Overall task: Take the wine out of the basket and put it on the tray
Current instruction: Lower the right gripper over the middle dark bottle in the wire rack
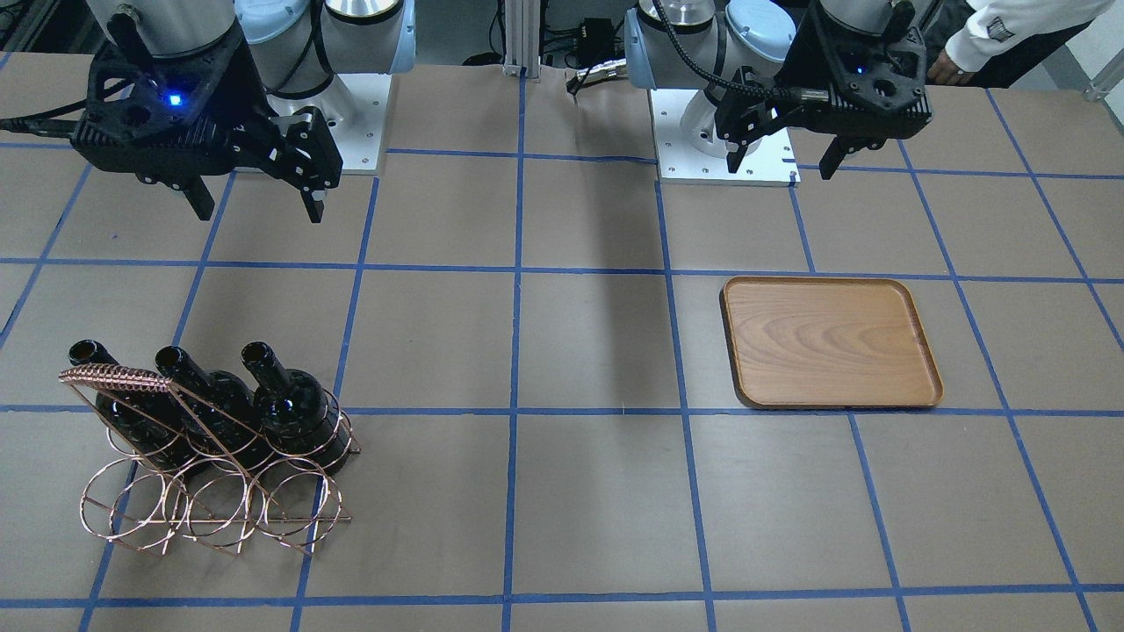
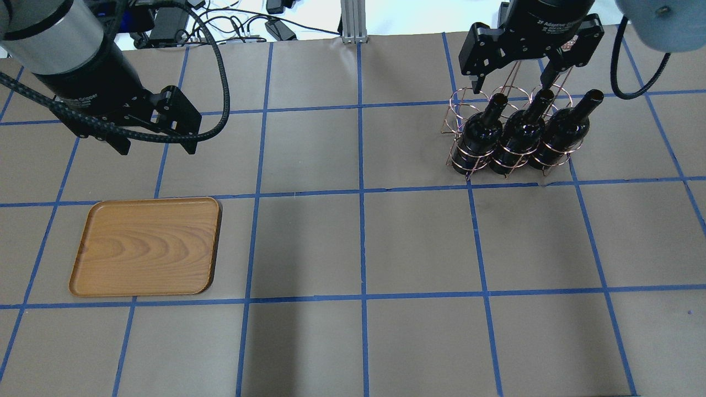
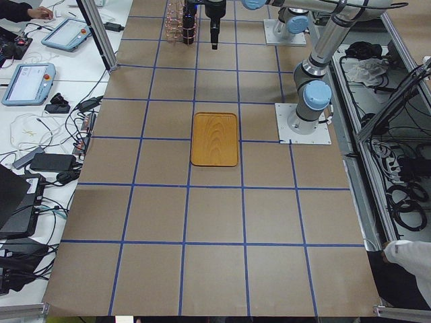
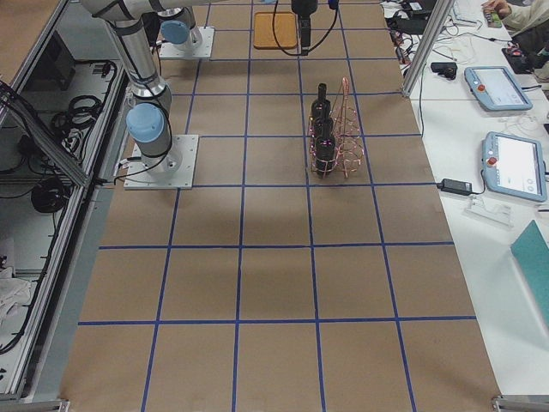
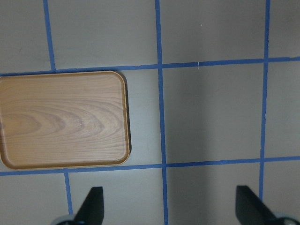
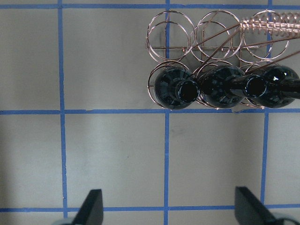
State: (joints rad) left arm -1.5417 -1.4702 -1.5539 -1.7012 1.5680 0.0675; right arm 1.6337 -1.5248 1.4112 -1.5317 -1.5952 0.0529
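Note:
Three near-black wine bottles (image 2: 479,132) (image 2: 518,132) (image 2: 560,129) stand upright side by side in the copper wire basket (image 2: 458,110), in its row of rings nearer the robot. They also show in the front view (image 1: 294,399) and the right wrist view (image 6: 176,89). The basket's other row of rings (image 6: 168,33) is empty. My right gripper (image 2: 510,82) hangs open and empty above and behind the basket. The wooden tray (image 2: 146,245) lies empty on the table's left side. My left gripper (image 2: 156,150) is open and empty, above the table beside the tray (image 5: 63,119).
Brown table with a blue tape grid. The arm bases (image 1: 724,140) stand at the robot's edge. An operator's arm (image 1: 1010,35) shows at the far corner. Tablets (image 4: 515,163) and cables lie on the side benches.

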